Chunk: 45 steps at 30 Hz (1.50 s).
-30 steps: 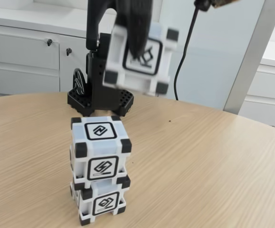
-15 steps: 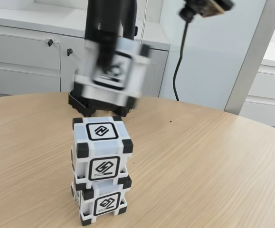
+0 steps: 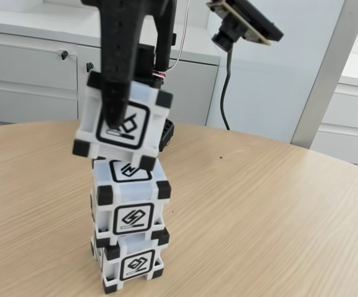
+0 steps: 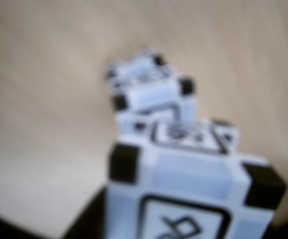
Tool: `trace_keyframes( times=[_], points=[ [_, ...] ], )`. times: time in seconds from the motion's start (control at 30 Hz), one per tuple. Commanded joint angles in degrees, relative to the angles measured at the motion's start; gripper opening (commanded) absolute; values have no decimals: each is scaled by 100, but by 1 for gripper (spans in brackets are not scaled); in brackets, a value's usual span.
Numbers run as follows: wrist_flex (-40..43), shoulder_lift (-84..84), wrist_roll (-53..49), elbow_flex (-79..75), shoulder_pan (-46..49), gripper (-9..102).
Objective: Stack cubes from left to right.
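White plastic, the held cube [image 3: 124, 120] hangs tilted just above the two-cube stack [image 3: 129, 223] near the front of the wooden table [image 3: 271, 210]; the wrist view shows it [image 4: 193, 199] over the stack [image 4: 148, 94]. We judge it light, rigid and slick-faced, best pinched on opposite flat faces. Our gripper [image 3: 117, 114] is clamped on it, one black finger [image 3: 114, 93] across its near face. Behind stand grey cabinets [image 3: 36, 68].

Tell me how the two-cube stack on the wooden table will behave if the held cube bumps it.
The stack of two white plastic cubes with black corners is tall and narrow, so it would probably tip rather than slide. The hard plastic looks rigid and light. The tilted held cube in the hand would likely touch corner-first, pushing sideways.
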Motion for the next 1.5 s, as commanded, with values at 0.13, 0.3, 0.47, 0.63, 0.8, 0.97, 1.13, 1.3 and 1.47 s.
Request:
trace_keyframes(
  times=[0.13, 0.3, 0.47, 0.63, 0.8, 0.97, 1.13, 1.3, 1.47],
  points=[
    [26, 18, -290, -255, 62, 16],
    [26, 18, -483, -255, 62, 16],
    [26, -9, -703, -255, 53, 16],
    [26, -9, -861, -255, 53, 16],
    [26, -9, -835, -255, 44, 16],
    [26, -9, -756, -255, -229, 16],
    [26, -9, -703, -255, -466, 16],
    [26, -9, -703, -255, -475, 16],
    [26, -9, -589, -255, -404, 18]
  ],
)
